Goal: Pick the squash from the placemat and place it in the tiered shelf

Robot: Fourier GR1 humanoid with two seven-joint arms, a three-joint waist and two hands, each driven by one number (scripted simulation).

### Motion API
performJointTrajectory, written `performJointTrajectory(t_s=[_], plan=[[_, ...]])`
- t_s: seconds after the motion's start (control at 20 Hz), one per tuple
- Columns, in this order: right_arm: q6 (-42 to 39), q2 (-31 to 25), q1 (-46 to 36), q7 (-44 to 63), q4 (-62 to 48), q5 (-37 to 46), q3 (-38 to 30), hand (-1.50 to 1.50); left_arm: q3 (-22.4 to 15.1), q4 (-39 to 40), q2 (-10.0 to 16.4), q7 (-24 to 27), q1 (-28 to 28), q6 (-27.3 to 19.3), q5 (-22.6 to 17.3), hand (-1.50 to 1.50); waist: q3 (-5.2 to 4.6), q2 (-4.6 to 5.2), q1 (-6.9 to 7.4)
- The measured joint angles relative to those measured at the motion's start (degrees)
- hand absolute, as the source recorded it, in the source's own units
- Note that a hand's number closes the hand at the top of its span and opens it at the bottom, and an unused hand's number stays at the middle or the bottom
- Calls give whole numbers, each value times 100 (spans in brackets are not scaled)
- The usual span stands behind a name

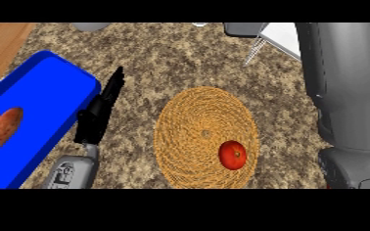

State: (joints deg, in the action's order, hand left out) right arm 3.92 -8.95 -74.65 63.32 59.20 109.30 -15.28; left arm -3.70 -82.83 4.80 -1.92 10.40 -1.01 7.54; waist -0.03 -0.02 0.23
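Your left hand, fingers straight and relaxed, shows between blue tray and placemat. Red-orange squash, seemingly, sits on the placemat's near-right part. Right forearm shows; hand's state: can't tell.

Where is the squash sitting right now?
In the head view, the squash lies on the round woven placemat, near its lower right edge, between the left hand and the grey right forearm.

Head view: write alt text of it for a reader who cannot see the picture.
A red-orange squash lies on the near right part of a round woven placemat on a speckled counter. The left hand, fingers straight, rests beside a blue tray at left.
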Motion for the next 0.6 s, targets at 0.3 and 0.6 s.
performJointTrajectory(t_s=[0.3,0.6], plan=[[261,-383,252,-373,-390,-32,-76,150,56,-89,41,-71,-3,82,-50,0,2,13,35],[1170,-548,490,-563,-153,-349,-387,150,78,-51,41,4,-5,73,-24,0,7,26,48]])
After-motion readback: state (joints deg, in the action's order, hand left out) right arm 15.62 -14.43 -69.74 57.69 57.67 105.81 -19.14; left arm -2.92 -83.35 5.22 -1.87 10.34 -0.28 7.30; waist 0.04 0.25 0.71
